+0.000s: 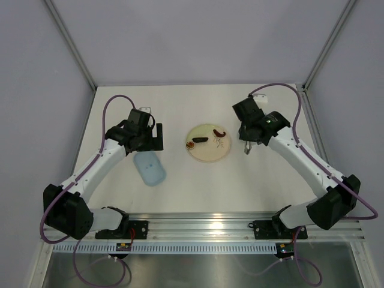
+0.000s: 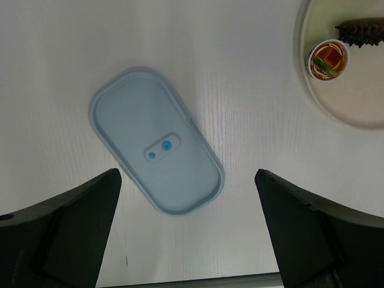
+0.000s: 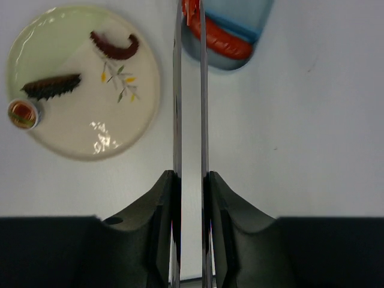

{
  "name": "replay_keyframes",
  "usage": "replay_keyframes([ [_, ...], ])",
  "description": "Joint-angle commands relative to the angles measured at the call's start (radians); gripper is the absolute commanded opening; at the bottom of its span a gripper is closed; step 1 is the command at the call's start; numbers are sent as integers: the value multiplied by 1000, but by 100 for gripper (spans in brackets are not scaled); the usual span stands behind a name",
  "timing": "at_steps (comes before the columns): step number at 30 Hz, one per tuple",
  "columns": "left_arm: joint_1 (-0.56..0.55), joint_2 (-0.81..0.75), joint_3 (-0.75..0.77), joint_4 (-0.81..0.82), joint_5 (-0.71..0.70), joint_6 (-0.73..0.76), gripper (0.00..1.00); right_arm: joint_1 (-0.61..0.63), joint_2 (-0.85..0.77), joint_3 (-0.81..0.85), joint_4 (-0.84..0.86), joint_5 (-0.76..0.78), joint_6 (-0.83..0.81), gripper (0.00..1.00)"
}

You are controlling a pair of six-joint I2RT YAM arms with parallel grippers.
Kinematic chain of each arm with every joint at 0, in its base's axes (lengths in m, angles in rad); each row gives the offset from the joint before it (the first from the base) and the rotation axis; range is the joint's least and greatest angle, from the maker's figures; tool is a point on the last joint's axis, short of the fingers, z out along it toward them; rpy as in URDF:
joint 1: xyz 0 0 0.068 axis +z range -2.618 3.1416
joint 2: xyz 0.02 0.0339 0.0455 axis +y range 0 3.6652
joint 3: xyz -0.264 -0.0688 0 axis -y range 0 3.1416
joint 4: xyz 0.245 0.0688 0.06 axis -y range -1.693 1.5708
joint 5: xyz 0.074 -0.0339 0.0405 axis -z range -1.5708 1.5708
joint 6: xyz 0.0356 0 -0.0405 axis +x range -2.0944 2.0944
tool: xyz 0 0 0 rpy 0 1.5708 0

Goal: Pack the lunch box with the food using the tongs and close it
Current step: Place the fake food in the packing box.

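Note:
My right gripper point(image 3: 191, 175) is shut on the slim metal tongs point(image 3: 177, 96), squeezing their arms almost parallel. The tong tips reach the pale-blue lunch box point(image 3: 240, 15) and pinch a red piece of food point(image 3: 191, 11). A red sausage point(image 3: 225, 41) lies in the box. From above, the right gripper point(image 1: 249, 135) hides the box. The blue lid point(image 2: 156, 147) lies flat on the table, also seen from above point(image 1: 150, 168). My left gripper point(image 2: 187, 180) hovers open over it, holding nothing.
The round pale-yellow plate point(image 3: 84, 132) sits left of the box and holds a dark red curved piece point(image 3: 114, 46), a dark brown spiky piece point(image 3: 52, 86) and a small round cup-like piece point(image 3: 23, 114). The plate point(image 1: 207, 155) lies mid-table between the arms.

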Motion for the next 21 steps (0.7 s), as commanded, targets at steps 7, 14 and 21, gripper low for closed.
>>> replay_keyframes([
  [7,-5,-38,-9,26,-30,9,99,-268,31,-41,135,-24,-143,1],
  [14,-5,-39,-7,16,-45,18,99,-345,100,-47,201,-61,-189,2],
  [21,-5,-47,-10,12,-48,19,99,-368,158,-39,241,-92,-217,2],
])
